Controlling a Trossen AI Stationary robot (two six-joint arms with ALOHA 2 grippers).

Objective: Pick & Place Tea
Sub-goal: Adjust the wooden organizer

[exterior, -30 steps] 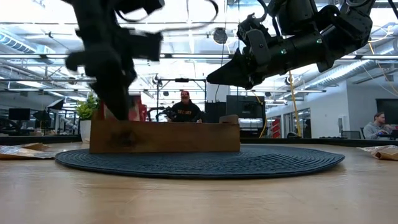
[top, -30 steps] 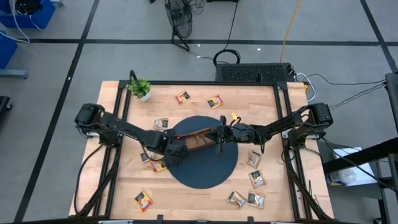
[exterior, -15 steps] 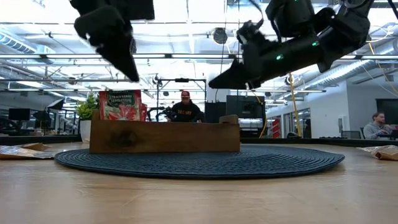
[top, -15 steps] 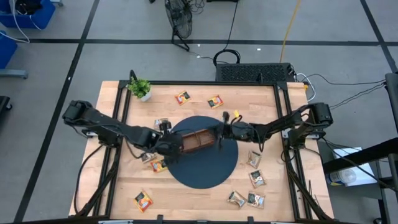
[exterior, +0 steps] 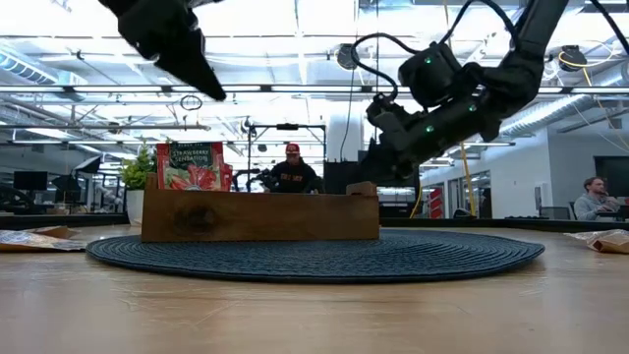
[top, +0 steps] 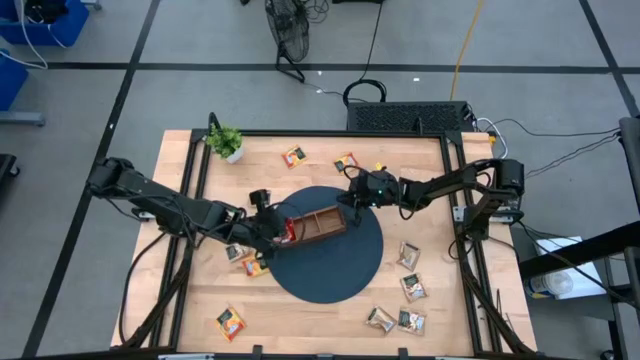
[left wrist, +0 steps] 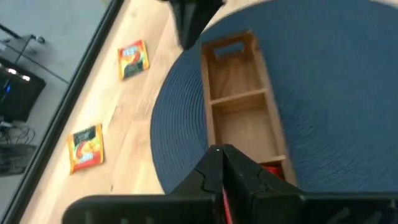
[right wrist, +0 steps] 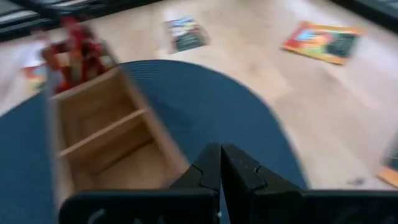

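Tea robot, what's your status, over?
Left gripper shut, empty, beside the tray's end. Right gripper shut, empty, by the other end. Red sachets upright in the end compartment. Nothing in the way.

The left gripper (top: 272, 222), a second ago low over the left end of the wooden tray (top: 318, 223), now sits drawn back off that end and raised high above it. Red tea sachets (exterior: 191, 165) now stand upright in the tray's left compartment, where the gripper was before. The right gripper (top: 352, 199) has pulled away from above the tray toward the table's far side, near the mat's edge.
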